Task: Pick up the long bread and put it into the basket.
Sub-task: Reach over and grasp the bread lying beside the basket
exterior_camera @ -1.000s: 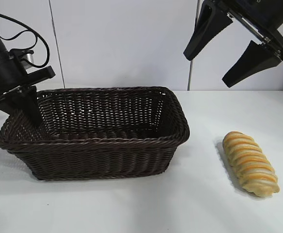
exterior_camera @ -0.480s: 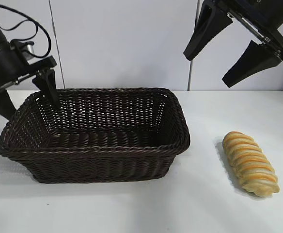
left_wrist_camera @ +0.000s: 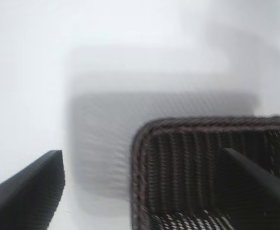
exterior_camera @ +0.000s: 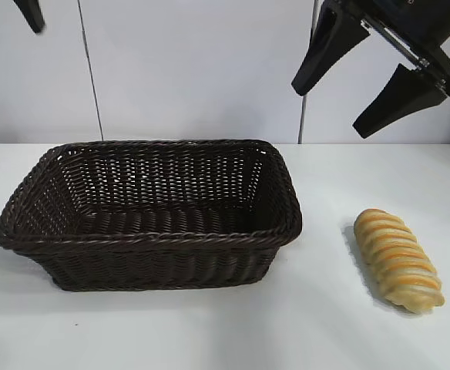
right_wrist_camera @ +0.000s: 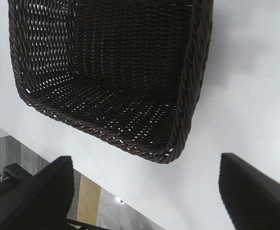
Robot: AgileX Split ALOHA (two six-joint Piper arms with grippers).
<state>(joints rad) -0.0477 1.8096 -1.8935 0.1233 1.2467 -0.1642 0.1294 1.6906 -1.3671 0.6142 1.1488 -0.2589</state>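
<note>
The long bread (exterior_camera: 398, 258) lies on the white table to the right of the basket, golden with orange-brown ridges, and nothing touches it. The dark brown wicker basket (exterior_camera: 156, 240) stands at centre left with nothing inside. High above the bread and toward the back, my right gripper (exterior_camera: 329, 112) hangs open and empty. The right wrist view shows that gripper (right_wrist_camera: 145, 160) above the table beside the basket. Of the left arm, only one fingertip (exterior_camera: 31, 14) shows at the top left. In its wrist view, the left gripper (left_wrist_camera: 142, 152) is open over the basket's (left_wrist_camera: 188, 125) end rim.
A strip of bare table (exterior_camera: 325, 231) separates the basket from the bread. A white wall with a vertical seam (exterior_camera: 90, 77) stands behind. In the right wrist view the table's edge (right_wrist_camera: 53, 143) and the floor (right_wrist_camera: 89, 201) beyond it show.
The left arm has risen from the basket's left end, up and almost out of the exterior view. The right arm, basket and bread have not moved.
</note>
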